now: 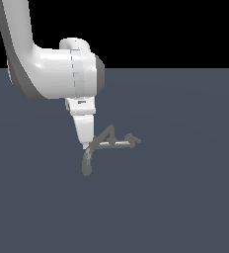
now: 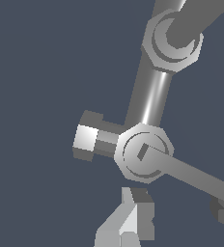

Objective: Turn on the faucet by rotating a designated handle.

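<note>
The arm (image 1: 52, 69) is reaching down from the exterior view's upper left, its white gripper (image 1: 87, 145) pointing at the floor (image 1: 185, 197). The gripper tip is sitting at the faucet's (image 1: 109, 142) end on the exterior view's left, touching or just beside it; contact cannot be confirmed. The fingers are spread: the exterior view is showing them as one white wedge, but the wrist view is catching both, wide apart, at its bottom and right edges.

The faucet is standing on the floor near the middle of the exterior view. Its curved spout (image 1: 87, 163) is hanging down below the gripper tip. A thin crossbar (image 1: 115, 144) is running toward the exterior view's right, with a peaked prong (image 1: 108, 132) rising above it.

In the wrist view, a shiny tube (image 2: 150, 96) is meeting a hexagonal hub (image 2: 144, 152). A short stub is projecting from the hub, near one finger but apart from it. A longer bar (image 2: 196, 174), the handle, is leaving the hub's opposite side.
</note>
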Controlling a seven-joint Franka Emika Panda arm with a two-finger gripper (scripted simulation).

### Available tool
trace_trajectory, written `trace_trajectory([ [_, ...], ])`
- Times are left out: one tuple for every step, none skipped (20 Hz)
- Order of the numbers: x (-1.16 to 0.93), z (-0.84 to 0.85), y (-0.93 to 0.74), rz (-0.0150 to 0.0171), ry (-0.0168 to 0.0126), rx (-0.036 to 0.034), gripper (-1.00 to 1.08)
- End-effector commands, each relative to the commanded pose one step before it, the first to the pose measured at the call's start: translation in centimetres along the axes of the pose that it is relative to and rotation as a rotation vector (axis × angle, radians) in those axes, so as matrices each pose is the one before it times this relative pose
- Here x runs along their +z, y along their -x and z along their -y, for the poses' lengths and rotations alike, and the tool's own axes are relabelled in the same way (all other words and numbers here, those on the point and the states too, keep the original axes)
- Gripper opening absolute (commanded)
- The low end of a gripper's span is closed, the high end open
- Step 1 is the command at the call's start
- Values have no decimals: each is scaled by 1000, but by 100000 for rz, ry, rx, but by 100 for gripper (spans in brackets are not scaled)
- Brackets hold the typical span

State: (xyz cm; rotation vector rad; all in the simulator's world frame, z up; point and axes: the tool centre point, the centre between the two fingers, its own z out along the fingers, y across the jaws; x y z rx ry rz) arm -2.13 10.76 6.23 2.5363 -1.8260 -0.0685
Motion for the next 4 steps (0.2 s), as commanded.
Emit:
trace_trajectory([
  [-44,1528,-5953,-2187,-3542,8667,-100],
  [-10,316,-421,-144,-213,713,-100],
  [-10,291,-384,-128,-196,652,-100],
  [0,0,0,0,0,0,-100],
])
